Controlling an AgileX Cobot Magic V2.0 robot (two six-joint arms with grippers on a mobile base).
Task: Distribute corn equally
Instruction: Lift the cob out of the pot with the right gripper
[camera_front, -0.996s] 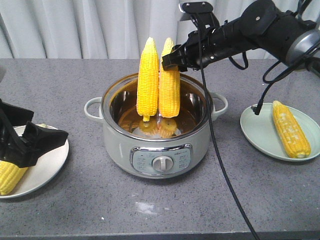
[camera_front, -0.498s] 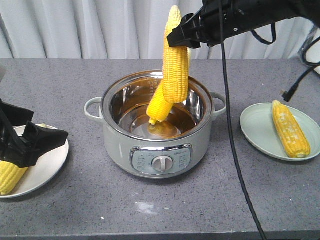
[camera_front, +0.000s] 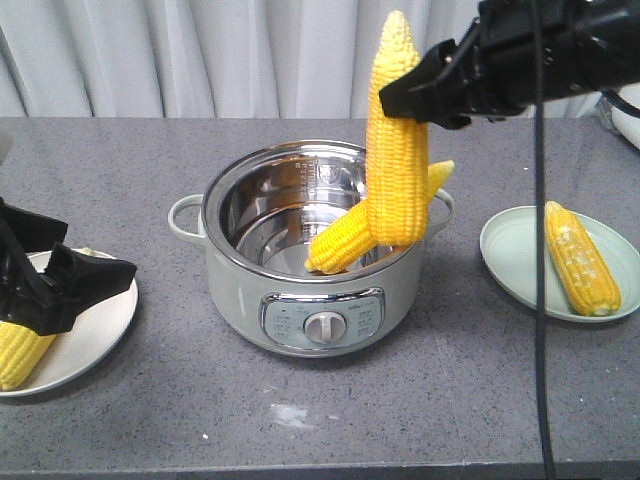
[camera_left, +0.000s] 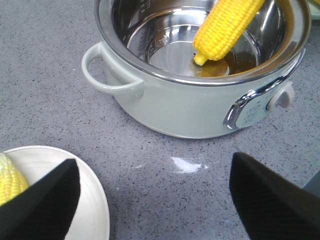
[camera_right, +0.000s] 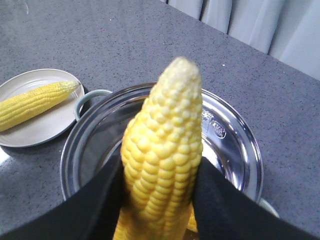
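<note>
My right gripper (camera_front: 425, 95) is shut on a corn cob (camera_front: 398, 140), holding it upright above the right rim of the pot (camera_front: 310, 300). In the right wrist view the black fingers (camera_right: 100, 200) press both sides of this cob (camera_right: 162, 160). A second cob (camera_front: 345, 238) leans inside the pot, and its tip pokes over the right rim. A third cob (camera_front: 580, 258) lies on the pale green plate (camera_front: 510, 255). My left gripper (camera_front: 60, 285) hovers open over the white plate (camera_front: 95, 335), where another cob (camera_front: 18, 355) lies partly hidden.
The pot has side handles (camera_front: 185, 218) and a front dial (camera_front: 323, 326). In the left wrist view, bare grey counter lies between the open fingers (camera_left: 270, 195), with the white plate's rim (camera_left: 95, 210) at the left. A curtain hangs behind the table.
My right gripper has lifted its cob up out of the pot and to the right. The other cob has toppled from upright and now leans in the pot. The left gripper has not moved.
</note>
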